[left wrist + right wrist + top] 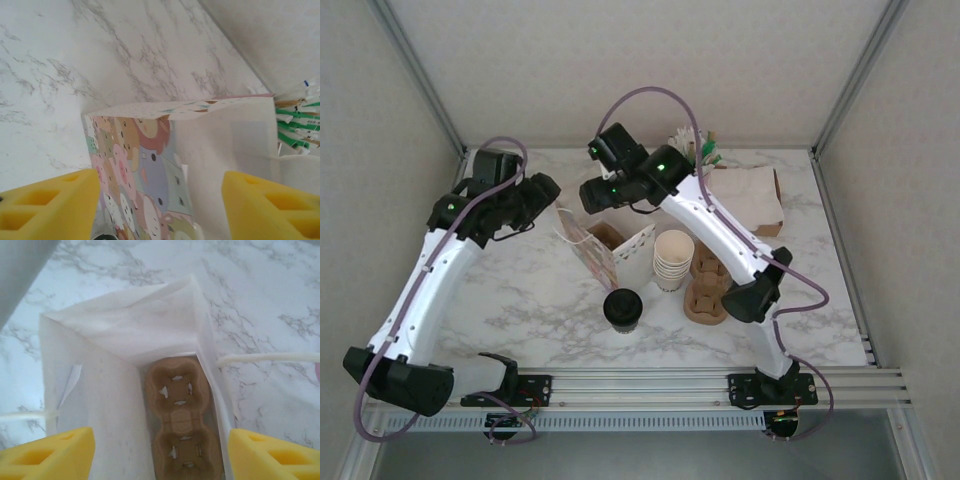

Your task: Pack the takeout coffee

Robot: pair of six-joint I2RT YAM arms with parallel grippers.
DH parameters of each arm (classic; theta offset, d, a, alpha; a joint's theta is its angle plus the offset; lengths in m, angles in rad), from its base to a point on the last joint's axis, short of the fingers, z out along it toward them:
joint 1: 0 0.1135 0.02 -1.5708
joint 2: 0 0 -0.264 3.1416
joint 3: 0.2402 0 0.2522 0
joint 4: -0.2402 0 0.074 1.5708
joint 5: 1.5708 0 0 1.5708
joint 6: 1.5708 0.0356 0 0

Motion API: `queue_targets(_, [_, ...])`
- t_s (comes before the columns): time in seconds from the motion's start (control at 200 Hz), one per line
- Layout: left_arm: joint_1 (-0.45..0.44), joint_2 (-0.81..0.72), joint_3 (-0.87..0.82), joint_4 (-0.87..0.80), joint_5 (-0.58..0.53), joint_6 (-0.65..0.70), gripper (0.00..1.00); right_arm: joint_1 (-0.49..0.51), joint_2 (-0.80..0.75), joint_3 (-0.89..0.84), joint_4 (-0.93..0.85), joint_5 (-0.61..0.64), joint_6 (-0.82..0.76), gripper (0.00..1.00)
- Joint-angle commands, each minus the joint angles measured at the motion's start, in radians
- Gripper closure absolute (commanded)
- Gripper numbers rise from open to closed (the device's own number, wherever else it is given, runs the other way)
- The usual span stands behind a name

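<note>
**While both pincers stand spread at the bag, the lidded cup sits out on the table**

Although the printed paper bag (605, 245) stands open mid-table, the takeout coffee (622, 308), a small cream paper cup wearing a round black plastic lid, is outside it. The cup stands upright on the white marble-patterned table (520, 300), just on the near side of the bag and well apart from both arms.

From above, the left pincer (545, 190) hangs at the bag's left side and the right pincer (592, 195) over its far edge. The left wrist view shows the left pincer (160, 200) released: its yellow fingers (50, 205) are set wide apart, with the bag's cartoon-animal wall (140, 150) rising between them and touching neither. The right wrist view looks straight down into the bag's white interior (100, 390). There the right pincer (160, 455) is likewise spread and grips nothing.

At the bottom of the bag lies a brown moulded-pulp cup carrier (182, 410) with two wells.

Right of the lidded cup stands a tall stack of nested cream paper cups (673, 258), with more brown pulp carriers (708, 290) just beside it. Green-and-white packets (698, 150) stand at the far edge of the table.
</note>
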Motion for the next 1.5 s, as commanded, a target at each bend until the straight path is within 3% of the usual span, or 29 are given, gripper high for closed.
queue_targets(0.0, [-0.010, -0.063, 0.040, -0.057, -0.047, -0.037, 0.34, -0.005, -0.065, 0.020, -0.014, -0.018, 0.010, 0.28])
queue_targets(0.155, [-0.010, -0.128, 0.026, -0.060, 0.003, -0.067, 0.36, -0.006, -0.151, -0.043, -0.006, 0.001, 0.004, 0.28])
queue_targets(0.4, [-0.061, -0.192, 0.003, -0.043, 0.109, -0.103, 0.43, -0.005, -0.347, -0.322, 0.138, 0.054, -0.001, 0.29])
queue_targets(0.646, [-0.165, -0.160, 0.034, -0.118, 0.076, -0.079, 0.49, -0.005, -0.506, -0.574, 0.270, 0.093, -0.001, 0.30])
queue_targets(1.011, [-0.166, -0.098, 0.056, -0.138, -0.001, -0.062, 0.87, -0.004, -0.629, -0.731, 0.267, 0.081, 0.025, 0.31])
queue_targets(1.241, [-0.147, -0.035, 0.098, -0.139, -0.055, -0.015, 0.98, 0.025, -0.705, -0.835, 0.247, 0.057, 0.077, 0.31])
queue_targets(1.492, [-0.073, 0.007, 0.130, -0.118, -0.020, 0.065, 1.00, 0.092, -0.759, -0.960, 0.228, 0.087, 0.172, 0.32])
